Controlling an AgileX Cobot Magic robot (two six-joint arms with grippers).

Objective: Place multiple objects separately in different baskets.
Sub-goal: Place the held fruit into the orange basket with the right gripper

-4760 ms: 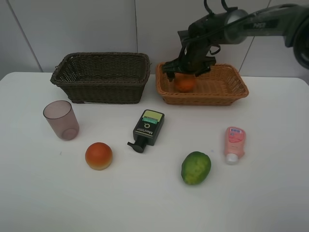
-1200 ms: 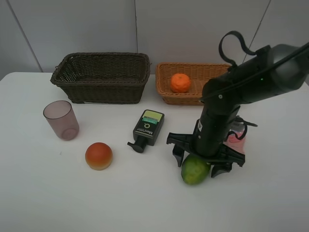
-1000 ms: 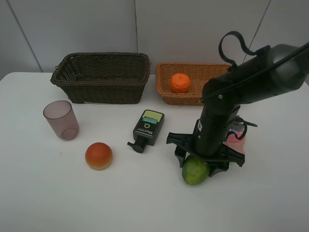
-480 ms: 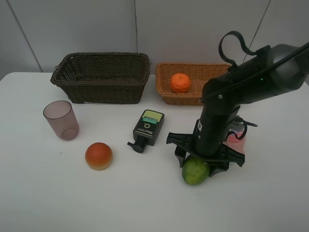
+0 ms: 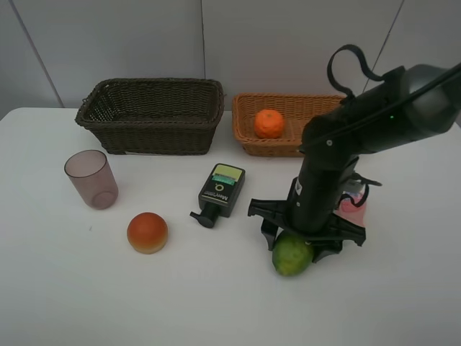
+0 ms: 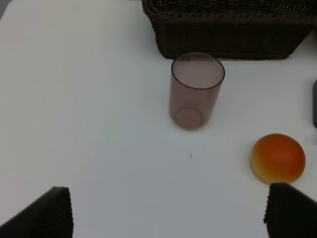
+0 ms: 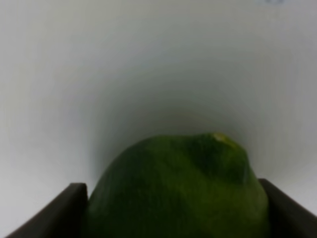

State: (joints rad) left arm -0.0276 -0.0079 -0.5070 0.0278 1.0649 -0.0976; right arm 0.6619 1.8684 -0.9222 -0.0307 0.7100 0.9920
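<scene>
right end effector [image 5: 294, 244] grasps the round green lime-like fruit [image 5: 290, 259] on the white desk [image 5: 216, 303], likely bound for the shallow tan wicker basket [image 5: 248, 140].

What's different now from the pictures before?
The right tool left the orange behind in the tan basket, swung forward and down, and closed around the green fruit. The cup, bun, pump bottle and dark basket stayed where they were.
</scene>
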